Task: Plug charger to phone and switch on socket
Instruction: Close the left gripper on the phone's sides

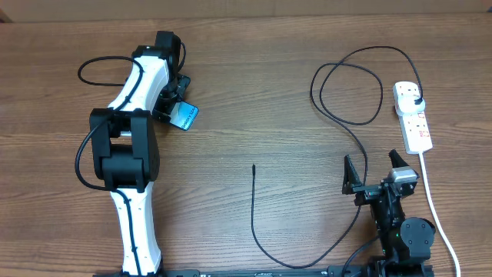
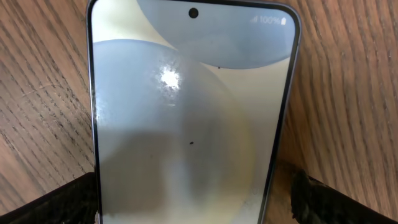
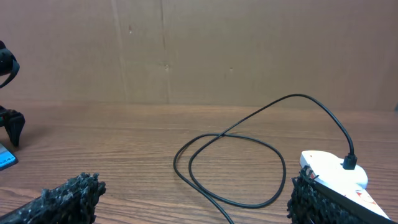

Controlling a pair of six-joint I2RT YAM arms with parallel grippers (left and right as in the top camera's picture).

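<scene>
The phone [image 1: 184, 116] lies on the wood table, its light blue-white screen up. It fills the left wrist view [image 2: 186, 124]. My left gripper [image 1: 175, 108] is open and straddles the phone's lower end [image 2: 193, 202], with a gap at the right finger. The charger is a thin black cable [image 1: 350, 92]. Its black plug [image 1: 416, 102] sits in a white adapter in the socket [image 1: 413, 117], a white power strip at the far right. Its loose connector tip [image 1: 254, 167] lies mid-table. My right gripper [image 1: 375, 173] is open and empty, near the cable [image 3: 230, 162] and the socket [image 3: 333, 171].
A thick white cord [image 1: 435, 208] runs from the power strip down past my right arm to the front edge. The black cable sweeps along the front of the table [image 1: 307, 265]. A brown cardboard wall [image 3: 186, 50] stands behind the table.
</scene>
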